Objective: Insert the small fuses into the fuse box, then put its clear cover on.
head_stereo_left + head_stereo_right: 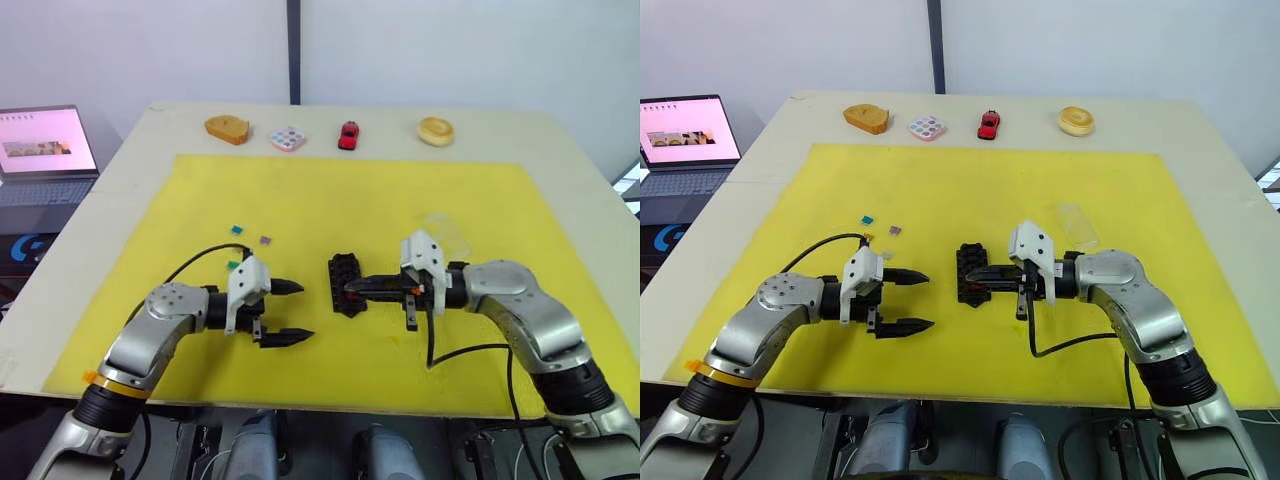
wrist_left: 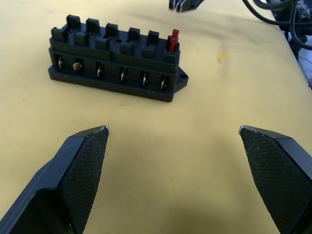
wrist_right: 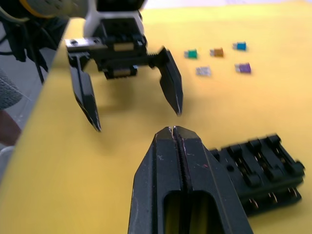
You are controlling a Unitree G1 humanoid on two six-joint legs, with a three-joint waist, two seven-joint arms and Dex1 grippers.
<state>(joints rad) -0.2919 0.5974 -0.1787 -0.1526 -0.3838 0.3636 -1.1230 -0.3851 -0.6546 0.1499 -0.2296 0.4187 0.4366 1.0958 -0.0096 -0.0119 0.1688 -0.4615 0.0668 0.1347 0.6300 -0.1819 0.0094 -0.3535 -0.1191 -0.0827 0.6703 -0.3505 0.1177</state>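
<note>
The black fuse box (image 1: 347, 284) lies on the yellow mat (image 1: 300, 190). One red fuse (image 2: 173, 40) stands in an end slot. My right gripper (image 1: 349, 288) is shut, its tip over the box, with nothing seen between the fingers (image 3: 165, 161). My left gripper (image 1: 304, 311) is open just left of the box and holds nothing. Loose fuses lie on the mat behind the left gripper: green (image 3: 191, 53), amber (image 3: 216, 51), teal (image 3: 239, 46), grey (image 3: 203, 71) and purple (image 3: 243, 68). The clear cover (image 1: 445, 232) lies behind my right wrist.
Along the far table edge sit a bread piece (image 1: 228, 129), a white tile with coloured dots (image 1: 288, 138), a red toy car (image 1: 348, 134) and a doughnut (image 1: 436, 131). A laptop (image 1: 45, 150) stands off the table's left side.
</note>
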